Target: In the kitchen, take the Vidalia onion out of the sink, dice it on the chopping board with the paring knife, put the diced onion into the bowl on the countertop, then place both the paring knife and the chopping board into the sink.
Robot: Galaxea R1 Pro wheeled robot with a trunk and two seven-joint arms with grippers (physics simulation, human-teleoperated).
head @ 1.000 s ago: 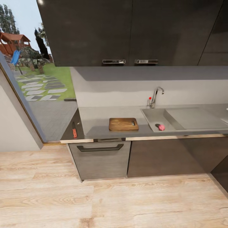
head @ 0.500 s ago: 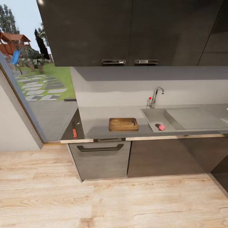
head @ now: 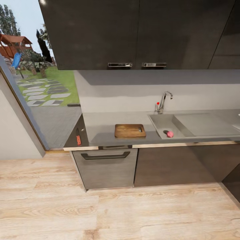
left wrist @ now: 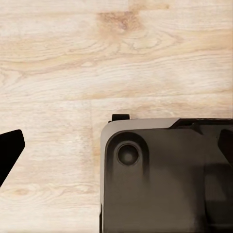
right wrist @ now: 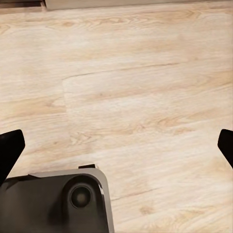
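From the head, the onion (head: 170,134) lies in the sink (head: 160,122), the chopping board (head: 130,130) beside it and the paring knife (head: 78,138) at the tabletop's (head: 100,125) left end near the front edge, all well away from both pincers. A rushed approach risks knocking the knife off. The left pincer (left wrist: 116,148) and right pincer (right wrist: 116,148) hang spread wide over the floor (right wrist: 136,82), holding nothing.

- upper cabinets (head: 140,33) are a dark charcoal, nearly black, with shiny silver handles (head: 120,64)
- countertop (head: 110,125) and backsplash (head: 133,95) are both plain pale grey
- chopping board (head: 130,130) is warm brown wood, darker round the edge
- paring knife (head: 78,137) has a red-orange handle and dark blade
- onion (head: 170,134) in the grey sink (head: 160,122) looks pink
- tap (head: 163,101) is chrome with a little red knob
- floor (head: 100,213) is light wood with wavy grain
- lower cabinets (head: 106,168) are grey, streaky grain
- robot base (left wrist: 165,179) is dark grey with a light rim
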